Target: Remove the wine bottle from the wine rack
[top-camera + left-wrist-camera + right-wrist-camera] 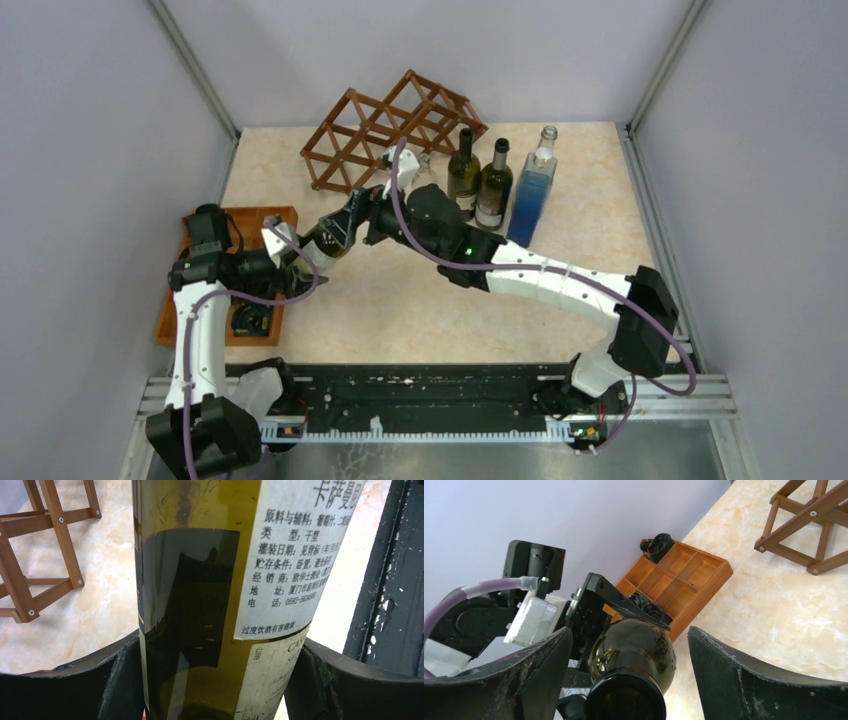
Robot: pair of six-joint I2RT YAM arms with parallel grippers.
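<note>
Left wrist, glossy olive wine bottle (200, 580) gripped in left claw (216, 675), right claw (630, 645) wide

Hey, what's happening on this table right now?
The left gripper is clamped on the body of a dark green glass wine bottle with a white label, holding it over the beige table, clear of the brown wooden lattice wine rack. The right gripper is open, its fingers either side of the bottle's neck.
</note>
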